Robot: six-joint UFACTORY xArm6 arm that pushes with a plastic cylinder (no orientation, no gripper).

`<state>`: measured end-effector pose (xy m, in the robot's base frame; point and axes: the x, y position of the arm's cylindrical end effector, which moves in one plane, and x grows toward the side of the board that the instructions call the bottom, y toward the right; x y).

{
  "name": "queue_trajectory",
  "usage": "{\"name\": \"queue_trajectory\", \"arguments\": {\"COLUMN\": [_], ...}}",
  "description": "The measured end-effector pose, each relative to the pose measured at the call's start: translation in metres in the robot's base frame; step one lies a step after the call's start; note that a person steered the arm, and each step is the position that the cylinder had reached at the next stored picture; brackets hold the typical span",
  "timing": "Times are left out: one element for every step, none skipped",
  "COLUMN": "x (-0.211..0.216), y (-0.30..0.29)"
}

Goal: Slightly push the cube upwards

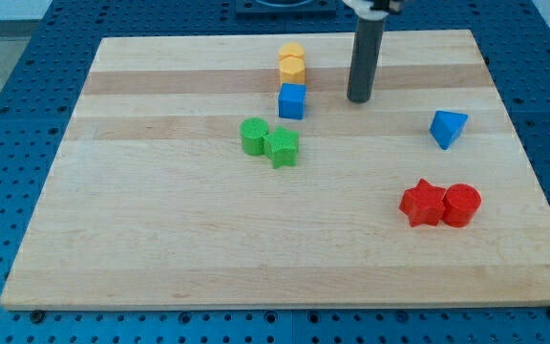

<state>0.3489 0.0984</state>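
Note:
A blue cube [292, 100] sits on the wooden board [160, 239] near the view's top centre. Just above it are two yellow blocks [292, 63] stacked close together, the lower one touching or almost touching the cube. My tip [358, 98] rests on the board to the right of the cube, about level with it and apart from it by roughly a cube's width and a half. The dark rod rises from the tip toward the view's top.
A green cylinder [253, 136] and a green star [282, 147] sit together below and left of the cube. A blue triangular block [447, 128] lies at the right. A red star [422, 203] and a red cylinder [462, 204] sit at the lower right.

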Motion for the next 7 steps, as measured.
{"name": "queue_trajectory", "arguments": {"x": [0.025, 0.037, 0.048, 0.05, 0.039, 0.029, 0.024], "y": [-0.015, -0.046, -0.073, -0.082, -0.083, -0.083, -0.085]}}
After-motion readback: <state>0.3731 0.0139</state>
